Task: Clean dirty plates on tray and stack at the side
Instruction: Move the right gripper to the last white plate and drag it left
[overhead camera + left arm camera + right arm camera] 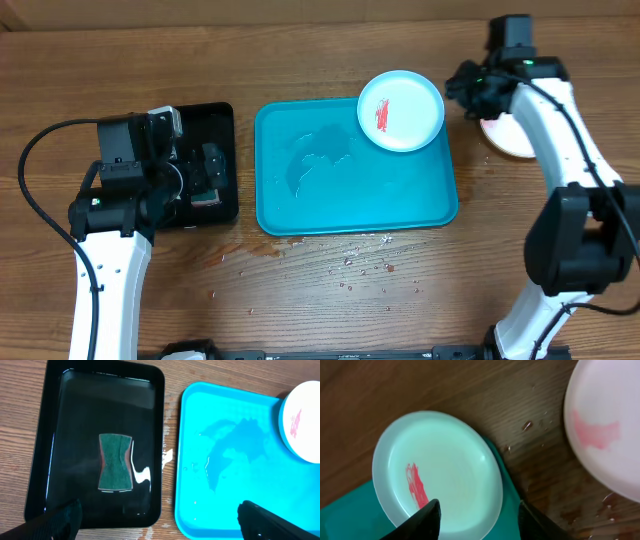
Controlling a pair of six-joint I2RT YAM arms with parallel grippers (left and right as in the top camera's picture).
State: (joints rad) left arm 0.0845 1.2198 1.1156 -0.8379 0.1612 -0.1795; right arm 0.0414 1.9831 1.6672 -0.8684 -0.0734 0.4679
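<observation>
Right end effector (pixel 477 515) over overhanging plate (pixel 435 470)

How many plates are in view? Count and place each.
2. A red-smeared plate sits on the tray's far-right corner; a pink-smeared plate lies on the table beside the tray. More could hide beneath it.

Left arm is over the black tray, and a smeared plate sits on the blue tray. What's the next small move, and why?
Probably move the right gripper to the rim of the plate on the turquoise tray and close on it. The left gripper hangs open above the black tray, the sponge lies loose inside, and the plate at a corner of the turquoise tray shows a red smear, so wiping needs the plate held first.
</observation>
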